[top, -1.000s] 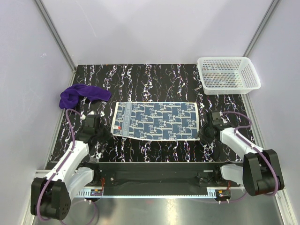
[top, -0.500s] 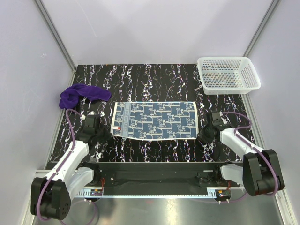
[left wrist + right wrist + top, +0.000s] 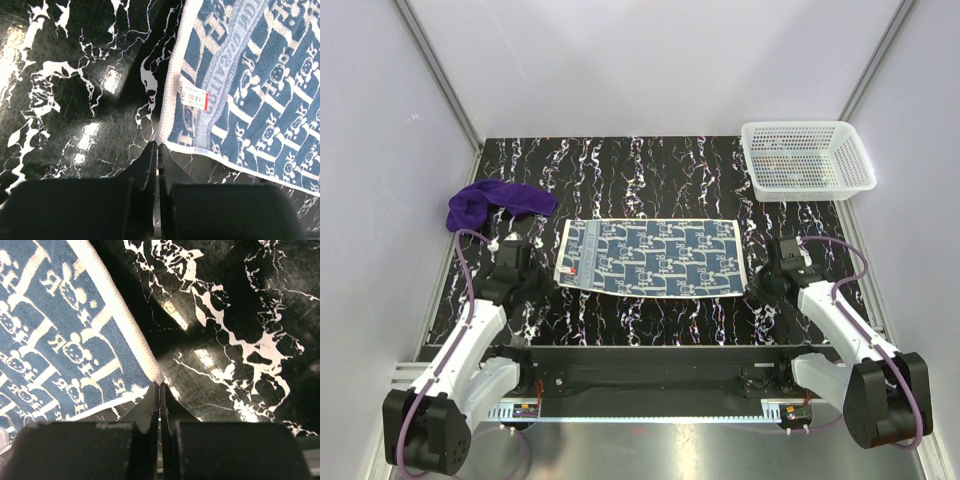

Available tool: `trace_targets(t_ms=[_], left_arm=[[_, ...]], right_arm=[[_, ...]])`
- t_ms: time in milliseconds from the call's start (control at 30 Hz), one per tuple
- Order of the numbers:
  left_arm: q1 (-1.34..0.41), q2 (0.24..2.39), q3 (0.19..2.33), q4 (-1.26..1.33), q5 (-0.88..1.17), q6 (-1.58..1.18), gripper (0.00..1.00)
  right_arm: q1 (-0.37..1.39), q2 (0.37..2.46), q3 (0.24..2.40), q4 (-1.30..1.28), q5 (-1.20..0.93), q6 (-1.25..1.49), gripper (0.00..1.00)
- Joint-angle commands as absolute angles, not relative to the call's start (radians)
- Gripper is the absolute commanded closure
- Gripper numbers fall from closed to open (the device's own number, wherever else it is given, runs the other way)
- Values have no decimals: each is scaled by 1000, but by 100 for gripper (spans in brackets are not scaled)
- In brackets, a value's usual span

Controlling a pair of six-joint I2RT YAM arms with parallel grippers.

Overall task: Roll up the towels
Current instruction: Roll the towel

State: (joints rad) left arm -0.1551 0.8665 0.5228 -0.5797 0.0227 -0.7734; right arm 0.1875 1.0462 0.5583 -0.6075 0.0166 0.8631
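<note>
on the marbled surface (image 3: pixel 650 170) the patterned towel (image 3: pixel 650 258) lies flat between our arms, the purple towel (image 3: pixel 485 203) heaped far left; our left fingers (image 3: pixel 145 170) and right fingers (image 3: pixel 150 407) pinch the flat one's near corners, so we judge rolling about to start, needing both corners turned evenly.

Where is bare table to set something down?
Widest bare strip: far side, between the purple towel and the basket, beyond the patterned towel. Narrower strip along that towel's near edge. Crowded at its near corners, where the left tool and right tool sit.
</note>
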Motion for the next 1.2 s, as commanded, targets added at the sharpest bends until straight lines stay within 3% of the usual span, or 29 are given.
trace_targets(t_ms=[0, 700, 1167], left_arm=[[-149, 839, 571, -618, 23, -752, 100], [-150, 769, 563, -712, 95, -835, 99], [-149, 959, 748, -670, 83, -747, 100]], right_arm=[[183, 1003, 597, -676, 31, 851, 100], [183, 792, 667, -870, 34, 888, 100], [183, 1025, 839, -769, 95, 795, 100]])
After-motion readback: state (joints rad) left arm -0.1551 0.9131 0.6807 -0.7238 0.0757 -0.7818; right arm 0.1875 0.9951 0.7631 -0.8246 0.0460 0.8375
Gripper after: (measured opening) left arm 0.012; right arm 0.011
